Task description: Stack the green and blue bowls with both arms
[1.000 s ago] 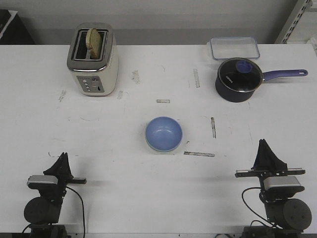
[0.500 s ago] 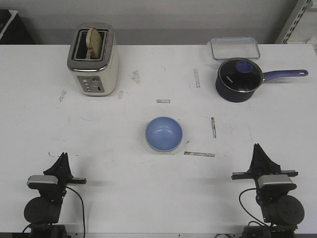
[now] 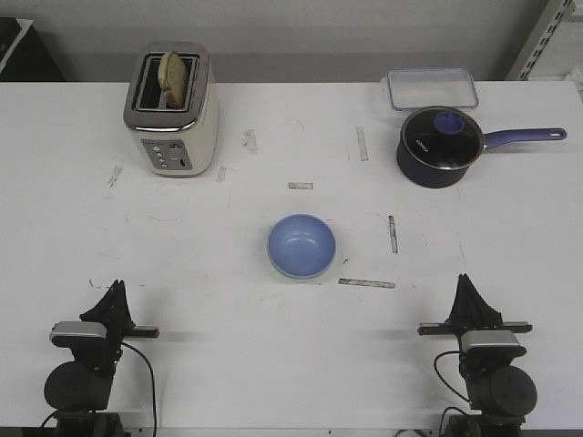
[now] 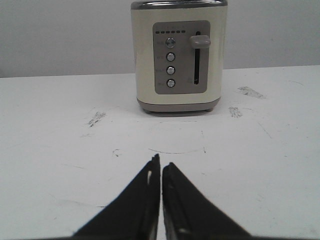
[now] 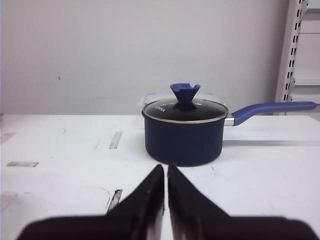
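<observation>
The light blue bowl (image 3: 301, 244) sits upright in the middle of the table. A thin pale green rim (image 3: 293, 277) shows under its near edge, so the blue bowl rests in the green one. My left gripper (image 3: 117, 289) is shut and empty at the near left, far from the bowls. In the left wrist view (image 4: 161, 163) its jaws are closed over bare table. My right gripper (image 3: 466, 282) is shut and empty at the near right. In the right wrist view (image 5: 165, 167) it points at the saucepan. Neither wrist view shows the bowls.
A cream toaster (image 3: 171, 109) holding a slice of bread stands at the back left and also shows in the left wrist view (image 4: 177, 55). A dark blue lidded saucepan (image 3: 439, 146) stands at the back right with a clear container (image 3: 430, 88) behind it. Tape marks dot the table.
My right gripper has moved down, still shut. The left arm and the bowls have not moved.
</observation>
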Controlling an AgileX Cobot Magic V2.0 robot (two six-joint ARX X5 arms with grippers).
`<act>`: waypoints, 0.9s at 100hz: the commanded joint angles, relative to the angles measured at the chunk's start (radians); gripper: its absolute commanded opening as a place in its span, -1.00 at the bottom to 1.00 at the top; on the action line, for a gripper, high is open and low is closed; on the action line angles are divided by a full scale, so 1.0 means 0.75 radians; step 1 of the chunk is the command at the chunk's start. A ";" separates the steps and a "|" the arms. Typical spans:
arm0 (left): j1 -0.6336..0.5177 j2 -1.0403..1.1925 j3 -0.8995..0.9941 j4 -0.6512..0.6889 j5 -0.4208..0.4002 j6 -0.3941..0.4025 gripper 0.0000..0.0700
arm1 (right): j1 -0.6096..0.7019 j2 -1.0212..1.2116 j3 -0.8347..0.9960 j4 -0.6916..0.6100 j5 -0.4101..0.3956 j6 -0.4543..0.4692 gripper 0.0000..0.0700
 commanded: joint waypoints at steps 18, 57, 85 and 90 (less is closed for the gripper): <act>0.000 -0.003 -0.028 0.022 0.003 0.007 -0.99 | -0.001 -0.063 -0.066 0.004 0.000 0.047 -1.00; 0.000 -0.003 -0.028 0.022 0.003 0.007 -0.99 | 0.000 -0.063 -0.066 0.007 0.000 0.047 -1.00; 0.000 -0.003 -0.028 0.022 0.003 0.007 -0.99 | 0.000 -0.063 -0.066 0.007 -0.001 0.047 -1.00; 0.000 -0.003 -0.028 0.022 0.003 0.007 -0.99 | 0.000 -0.063 -0.066 0.007 0.000 0.047 -1.00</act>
